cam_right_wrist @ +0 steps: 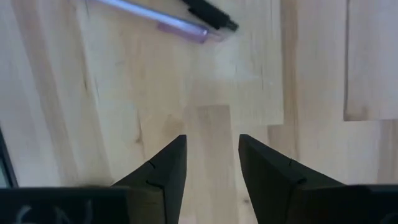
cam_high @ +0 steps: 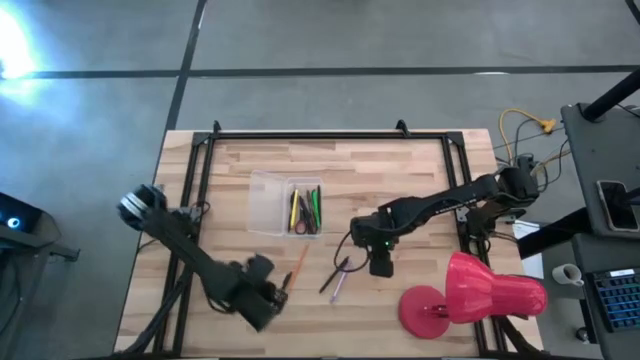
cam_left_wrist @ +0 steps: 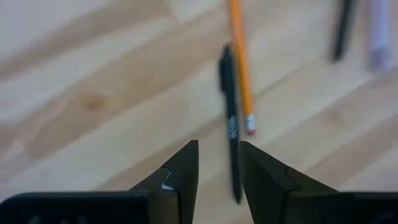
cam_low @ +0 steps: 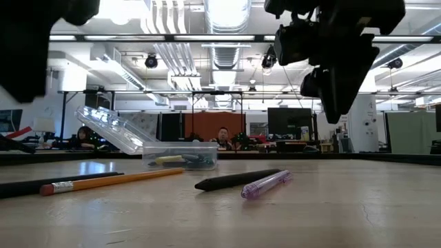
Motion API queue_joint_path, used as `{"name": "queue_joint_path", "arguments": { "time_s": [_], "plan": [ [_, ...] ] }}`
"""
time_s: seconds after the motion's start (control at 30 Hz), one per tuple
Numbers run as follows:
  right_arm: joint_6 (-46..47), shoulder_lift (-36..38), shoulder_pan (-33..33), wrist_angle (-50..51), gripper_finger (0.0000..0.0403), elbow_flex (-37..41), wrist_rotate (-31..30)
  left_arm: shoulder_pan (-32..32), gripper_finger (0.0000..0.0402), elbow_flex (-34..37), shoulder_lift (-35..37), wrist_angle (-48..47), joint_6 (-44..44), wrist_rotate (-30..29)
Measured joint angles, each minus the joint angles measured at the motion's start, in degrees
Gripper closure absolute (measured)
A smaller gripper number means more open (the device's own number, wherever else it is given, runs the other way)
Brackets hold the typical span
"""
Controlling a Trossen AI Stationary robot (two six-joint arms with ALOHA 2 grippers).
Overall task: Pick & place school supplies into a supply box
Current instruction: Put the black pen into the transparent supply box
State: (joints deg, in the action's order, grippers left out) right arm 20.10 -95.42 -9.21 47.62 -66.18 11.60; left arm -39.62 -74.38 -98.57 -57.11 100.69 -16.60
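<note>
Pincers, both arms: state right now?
Left pincer: open, empty, over the black pen beside the orange pencil.
Right pincer: open, empty, above bare table.

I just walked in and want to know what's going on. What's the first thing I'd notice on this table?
Probably the big red lamp standing at the table's right front corner. Next, the clear box near the middle with pens already inside, and four loose things in front of it: an orange pencil, a black pen, another black pen and a purple pen. Both grippers, left and right, hover open nearby.
</note>
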Motion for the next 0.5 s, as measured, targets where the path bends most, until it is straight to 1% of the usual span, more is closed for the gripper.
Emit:
{"name": "queue_joint_path", "arguments": {
  "time_s": [0.07, 0.13, 0.2, 0.27, 0.37, 0.5],
  "plan": [
    [0.0, 0.0, 0.1, -0.3, 0.0264, 0.2, -0.1, -0.1, 0.0304, -3.4, -4.7, -1.1, 0.3, 1.9],
    [0.0, 0.0, 0.2, -0.8, 0.0262, 0.5, -0.2, -0.1, 0.0304, -5.6, -7.8, -0.5, 0.5, 2.4],
    [0.2, 0.0, 0.1, -1.2, 0.0261, 0.7, -0.2, -0.1, 0.0304, -6.1, -8.9, -0.6, 1.6, 2.4],
    [0.7, 0.0, 0.0, -1.6, 0.0263, 0.7, -0.1, -0.1, 0.0304, -5.1, -8.9, 0.3, 3.5, 2.4],
    [1.1, 0.0, 0.0, -1.6, 0.0266, 0.7, 0.0, 0.0, 0.0304, -2.0, -8.9, 7.1, 4.6, 2.4],
    [1.2, 0.0, -0.1, -1.6, 0.0265, 0.7, 0.0, 0.6, 0.0304, 4.4, -8.9, 21.4, 4.8, 2.4]
  ]
}}
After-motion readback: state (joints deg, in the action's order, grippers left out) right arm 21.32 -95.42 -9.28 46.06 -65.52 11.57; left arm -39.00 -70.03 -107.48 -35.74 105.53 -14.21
